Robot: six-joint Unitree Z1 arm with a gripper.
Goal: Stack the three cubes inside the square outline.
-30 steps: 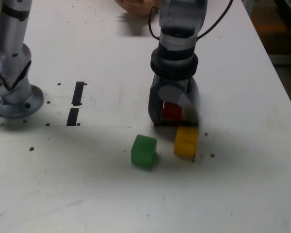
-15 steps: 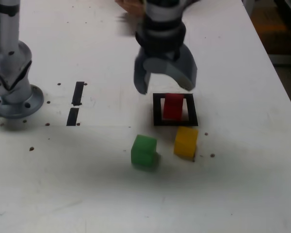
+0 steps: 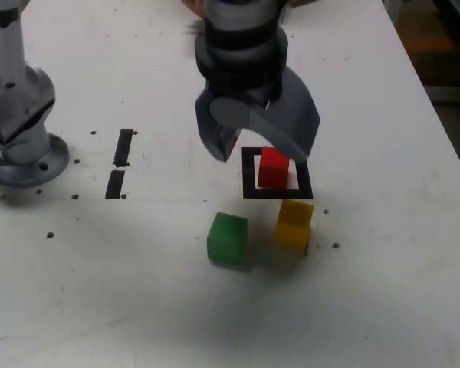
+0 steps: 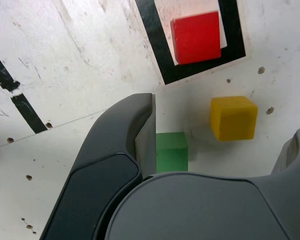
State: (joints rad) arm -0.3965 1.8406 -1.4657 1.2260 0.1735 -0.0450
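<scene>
- I have the small matte red cube point(image 3: 274, 168) sitting alone inside the flat black-bordered square outline with its white centre point(image 3: 249, 173). It is the base of the stack, so that spot is where the other two must land. In the wrist view it sits toward one corner of the white field, close to the border, not dead centre.
- My grey two-pronged gripper point(image 3: 262, 146) hangs above the white desk point(image 3: 383, 291), over the outline's far edge, with its fingers point(image 3: 215, 134) spread wide and nothing between them. I read them as released and empty, ready for the next cube.
- The small matte yellow cube point(image 3: 294, 223) rests on the desk just beside the outline's near edge, outside it. It is the closest candidate, so I would judge it the likely second layer.
- The small matte green cube point(image 3: 228, 239) sits on the desk to the exterior view's left of the yellow one, clear of it. In the wrist view it lies right beside one finger's tip, so it may equally be the next pick.
- Two short black strips point(image 3: 119, 162) lie well apart from all this, toward the exterior view's left, and a second arm's metal base point(image 3: 19, 157) stands at that edge.
</scene>
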